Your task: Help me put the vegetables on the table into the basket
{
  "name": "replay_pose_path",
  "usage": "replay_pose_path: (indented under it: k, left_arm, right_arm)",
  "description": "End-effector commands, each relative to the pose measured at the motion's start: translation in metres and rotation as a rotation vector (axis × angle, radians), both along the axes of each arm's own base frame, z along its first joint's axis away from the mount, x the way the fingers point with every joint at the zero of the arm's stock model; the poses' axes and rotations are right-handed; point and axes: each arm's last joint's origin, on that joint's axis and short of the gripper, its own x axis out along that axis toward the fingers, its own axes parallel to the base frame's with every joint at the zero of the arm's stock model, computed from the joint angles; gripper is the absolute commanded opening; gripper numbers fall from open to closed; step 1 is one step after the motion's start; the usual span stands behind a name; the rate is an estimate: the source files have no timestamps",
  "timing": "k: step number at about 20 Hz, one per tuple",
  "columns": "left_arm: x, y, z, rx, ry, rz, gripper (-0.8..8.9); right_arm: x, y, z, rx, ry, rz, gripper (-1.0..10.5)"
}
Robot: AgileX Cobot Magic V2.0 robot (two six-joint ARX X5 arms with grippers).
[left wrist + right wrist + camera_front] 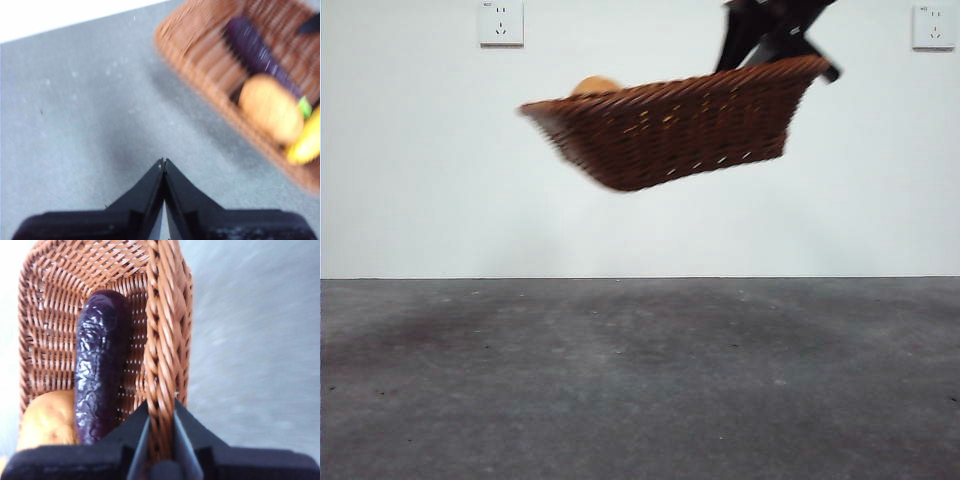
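- The basket (670,135) hangs in the air above the table (640,390), tilted, with the end under the gripper higher than the far end.
- The right gripper (161,407) is clamped on the basket's braided rim (162,340); the rim runs straight up between its two jaws, one jaw inside the basket and one outside.
- In the front view that gripper (775,45) comes down from the top edge onto the raised end of the basket.
- The eggplant (100,365) lies lengthwise inside the basket, just beside the gripped rim and next to the inner jaw.
- The potato (47,420) sits in the basket against the eggplant, on the side away from the rim; its top (595,87) peeks over the basket's low end in the front view.
- The yellow corn piece (307,142) lies in the basket touching the potato (270,107), beside the eggplant's (257,50) green cap (304,106).
- The left gripper (164,165) is over bare table, its jaws pressed together on nothing, well apart from the basket (200,55).
- How near the basket is to any table edge or corner cannot be told.
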Motion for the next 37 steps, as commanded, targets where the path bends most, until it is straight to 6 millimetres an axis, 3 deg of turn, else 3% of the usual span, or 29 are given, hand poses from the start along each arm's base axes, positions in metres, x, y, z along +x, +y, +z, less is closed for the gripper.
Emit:
replay_pose_path:
  k: [1, 4, 10, 13, 15, 19, 22, 26, 32, 37]
  left_arm:
    - [-0.001, 0.000, 0.000, 0.015, -0.008, -0.027, -0.08]
    - [-0.001, 0.000, -0.001, 0.028, -0.010, -0.040, -0.08]
    - [0.000, -0.002, -0.001, 0.004, 0.004, -0.080, -0.08]
    - [0.000, -0.002, -0.002, 0.006, 0.012, -0.080, -0.08]
    - [0.000, -0.002, -0.002, 0.006, 0.011, -0.080, -0.08]
    - [0.000, -0.002, -0.002, 0.003, 0.013, -0.079, -0.08]
    - [0.003, -0.003, -0.003, 0.006, 0.022, -0.079, -0.08]
    - [0.010, -0.005, -0.007, 0.012, 0.046, -0.079, -0.08]
    - [0.014, -0.006, -0.009, 0.015, 0.059, -0.079, -0.08]
    - [0.015, -0.006, -0.009, 0.014, 0.052, -0.078, -0.08]
  right_arm:
    - [-0.004, -0.031, 0.014, 0.033, -0.005, -0.081, -0.1]
    - [-0.005, -0.076, 0.018, 0.045, 0.013, -0.170, -0.1]
    - [-0.010, -0.133, 0.011, -0.035, 0.036, -0.240, -0.1]
    - [-0.012, -0.159, -0.006, -0.001, 0.072, -0.254, -0.1]
    - [-0.013, -0.169, -0.029, 0.010, 0.111, -0.249, -0.1]
    - [-0.012, -0.172, -0.083, 0.027, 0.134, -0.243, -0.1]
    - [-0.013, -0.172, -0.112, 0.050, 0.125, -0.247, -0.1]
    - [-0.011, -0.172, -0.133, 0.049, 0.098, -0.246, -0.1]
    - [0.001, -0.174, -0.169, 0.054, 0.202, -0.243, -0.1]
    - [0.004, -0.176, -0.180, -0.003, 0.222, -0.254, -0.1]
